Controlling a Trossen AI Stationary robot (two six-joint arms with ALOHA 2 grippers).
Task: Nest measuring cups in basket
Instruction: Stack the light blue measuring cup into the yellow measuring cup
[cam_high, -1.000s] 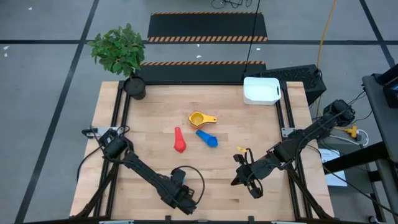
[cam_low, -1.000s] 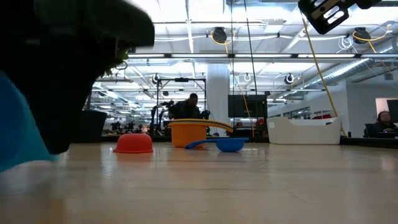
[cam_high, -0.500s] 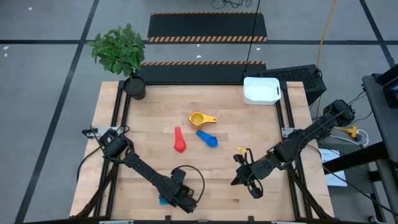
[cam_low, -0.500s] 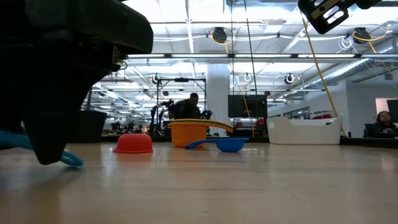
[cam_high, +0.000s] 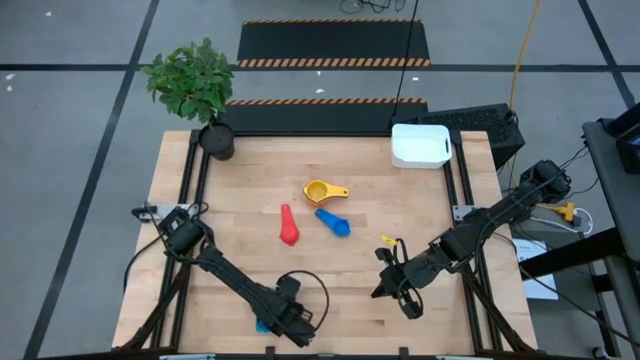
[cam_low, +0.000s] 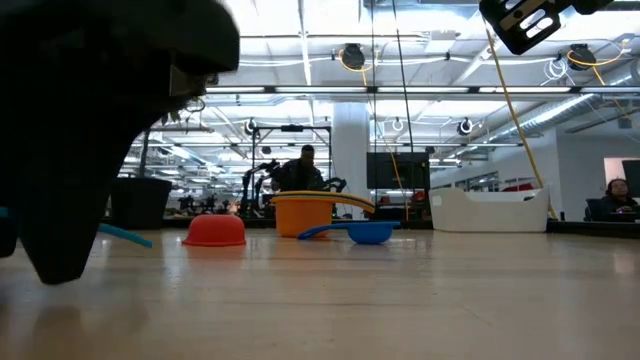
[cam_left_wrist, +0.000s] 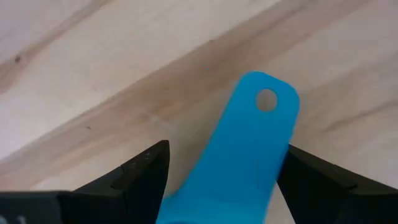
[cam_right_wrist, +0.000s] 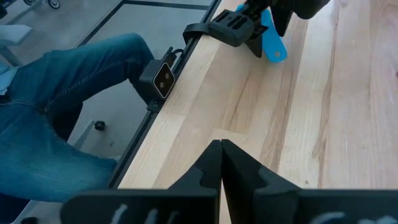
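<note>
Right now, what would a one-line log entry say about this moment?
left fingers: astride light blue cup handle, near table edge | right fingers: shut, empty, waiting | basket: far corner | red cup, orange cup, blue cup: mid-table
</note>
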